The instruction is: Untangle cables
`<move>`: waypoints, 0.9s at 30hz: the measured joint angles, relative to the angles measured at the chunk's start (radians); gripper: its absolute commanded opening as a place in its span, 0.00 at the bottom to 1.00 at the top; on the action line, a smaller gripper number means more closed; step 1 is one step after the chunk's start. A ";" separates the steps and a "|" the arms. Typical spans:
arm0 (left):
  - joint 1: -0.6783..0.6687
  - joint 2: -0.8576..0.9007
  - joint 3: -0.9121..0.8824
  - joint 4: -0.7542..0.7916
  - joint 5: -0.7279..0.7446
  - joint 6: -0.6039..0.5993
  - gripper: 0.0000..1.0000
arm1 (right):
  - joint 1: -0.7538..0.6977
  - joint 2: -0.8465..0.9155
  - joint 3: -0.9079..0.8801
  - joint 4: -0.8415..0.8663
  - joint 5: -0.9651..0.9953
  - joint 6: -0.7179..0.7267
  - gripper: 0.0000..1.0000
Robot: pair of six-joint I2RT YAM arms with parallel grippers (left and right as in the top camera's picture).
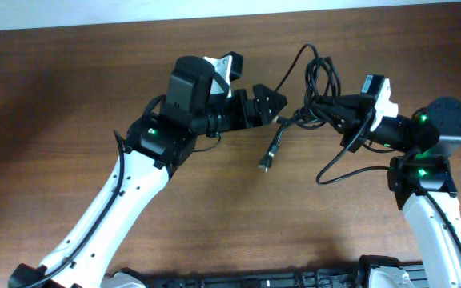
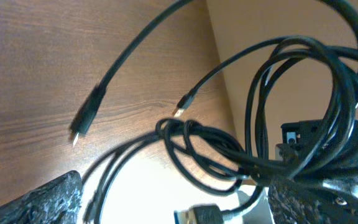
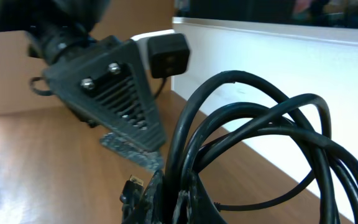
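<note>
The cables (image 1: 319, 80) are thin black cords bunched in loops between the two arms. My right gripper (image 1: 322, 112) is shut on the bundle; in the right wrist view its fingers (image 3: 174, 198) pinch several strands (image 3: 241, 124) that arch up and to the right. One cord hangs down to a plug (image 1: 266, 163) above the table. My left gripper (image 1: 272, 107) stands open just left of the bundle. In the left wrist view a knot of loops (image 2: 194, 140) and a USB plug (image 2: 197, 214) lie between its wide-apart fingers (image 2: 50, 202), and nothing is gripped. Two loose plugs (image 2: 82, 121) hang above the wood.
Brown wooden table (image 1: 70, 88) with a white wall edge at the back (image 1: 134, 12). A further cord loop (image 1: 350, 166) trails toward the right arm's base. The left gripper's body (image 3: 114, 87) fills the upper left of the right wrist view.
</note>
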 measured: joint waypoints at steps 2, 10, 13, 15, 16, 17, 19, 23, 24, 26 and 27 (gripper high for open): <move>-0.002 0.000 0.000 0.008 0.003 0.033 0.97 | 0.000 0.000 0.000 0.000 -0.029 0.007 0.04; -0.010 0.000 0.000 0.063 0.084 0.123 0.92 | 0.000 0.000 0.000 0.000 -0.068 0.029 0.04; -0.010 0.000 0.000 0.063 0.094 0.130 0.91 | 0.000 0.000 0.000 0.002 -0.086 0.037 0.04; -0.010 0.000 0.000 0.063 0.096 0.133 0.89 | 0.000 0.000 0.000 0.002 -0.097 0.038 0.04; -0.010 0.000 0.000 0.063 0.097 0.134 0.89 | 0.000 0.000 0.000 0.003 -0.102 0.039 0.04; -0.010 0.000 0.000 0.063 0.098 0.134 0.88 | 0.000 0.000 0.000 0.003 -0.107 0.041 0.04; -0.010 0.000 0.000 0.063 0.101 0.134 0.88 | 0.000 0.000 0.000 0.003 -0.113 0.042 0.04; -0.026 0.000 0.000 0.068 0.101 0.137 0.89 | 0.000 0.000 0.000 0.003 -0.120 0.041 0.04; -0.032 0.000 0.000 0.071 0.101 0.137 0.89 | 0.000 0.000 0.000 0.003 -0.121 0.042 0.04; -0.048 0.000 0.000 0.074 0.101 0.137 0.87 | 0.000 0.000 0.000 0.003 -0.121 0.042 0.04; -0.052 0.000 0.000 0.075 0.101 0.137 0.87 | 0.000 0.000 0.000 0.003 -0.121 0.042 0.04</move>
